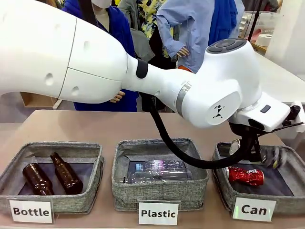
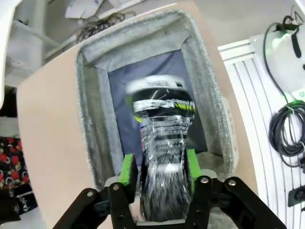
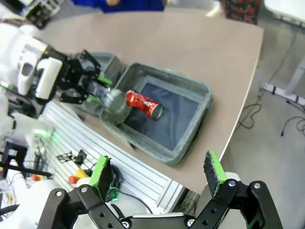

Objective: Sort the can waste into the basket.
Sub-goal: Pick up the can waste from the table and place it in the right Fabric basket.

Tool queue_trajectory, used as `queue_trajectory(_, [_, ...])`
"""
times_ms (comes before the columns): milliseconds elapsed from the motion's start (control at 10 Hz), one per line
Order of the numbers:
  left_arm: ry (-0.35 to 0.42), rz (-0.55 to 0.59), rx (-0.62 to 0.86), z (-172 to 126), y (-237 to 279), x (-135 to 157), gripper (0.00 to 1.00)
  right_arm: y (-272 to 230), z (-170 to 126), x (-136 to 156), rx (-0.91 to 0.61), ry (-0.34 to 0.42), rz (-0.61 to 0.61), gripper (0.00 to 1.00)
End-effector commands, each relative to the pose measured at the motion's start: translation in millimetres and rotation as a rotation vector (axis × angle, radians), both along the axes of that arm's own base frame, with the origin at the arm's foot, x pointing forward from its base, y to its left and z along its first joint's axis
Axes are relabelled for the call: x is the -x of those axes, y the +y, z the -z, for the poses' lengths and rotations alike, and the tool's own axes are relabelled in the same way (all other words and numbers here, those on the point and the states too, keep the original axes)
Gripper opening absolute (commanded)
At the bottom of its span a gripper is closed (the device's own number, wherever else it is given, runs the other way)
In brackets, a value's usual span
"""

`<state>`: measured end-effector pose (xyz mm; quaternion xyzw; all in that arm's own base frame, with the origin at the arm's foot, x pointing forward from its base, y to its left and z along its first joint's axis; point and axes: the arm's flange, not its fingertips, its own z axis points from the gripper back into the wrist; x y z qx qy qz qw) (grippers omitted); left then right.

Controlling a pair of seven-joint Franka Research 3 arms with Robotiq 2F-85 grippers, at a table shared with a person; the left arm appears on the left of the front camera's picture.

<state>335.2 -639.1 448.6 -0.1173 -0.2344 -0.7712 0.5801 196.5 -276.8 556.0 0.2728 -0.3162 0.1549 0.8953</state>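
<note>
The grey "Can" basket (image 1: 222,181) stands at the table's right end, and a crushed red can (image 1: 245,175) lies on its dark bottom. My left arm reaches across the table, with my left gripper (image 1: 252,149) just above this basket. The black-and-silver can (image 2: 162,129) sits between its green pads (image 2: 127,169) above the basket (image 2: 90,114). That can is motion-blurred while the basket stays sharp, and a narrow gap shows at one pad. In the right wrist view my right gripper (image 3: 157,167) stands open beyond the table's edge, far from the basket (image 3: 200,112), the red can (image 3: 143,104) and the left gripper (image 3: 93,90).
A "Plastic" bin (image 1: 119,191) with clear bottles sits in the middle of the table. A "Bottle" bin (image 1: 95,183) holding two brown bottles is at the left. Mannequins stand at the far side. A white slotted frame (image 2: 252,119) and cables lie beside the table's right end.
</note>
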Motion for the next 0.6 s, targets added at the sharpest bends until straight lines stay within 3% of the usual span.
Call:
queue_trajectory(0, [-0.002,0.010,-0.003,-8,2,1,1.00,0,-4,2,-0.005,0.014,0.010,1.00])
queue_trajectory(500, [0.012,-0.025,0.021,-30,36,7,1.00,0,-4,2,-0.005,0.014,0.010,1.00])
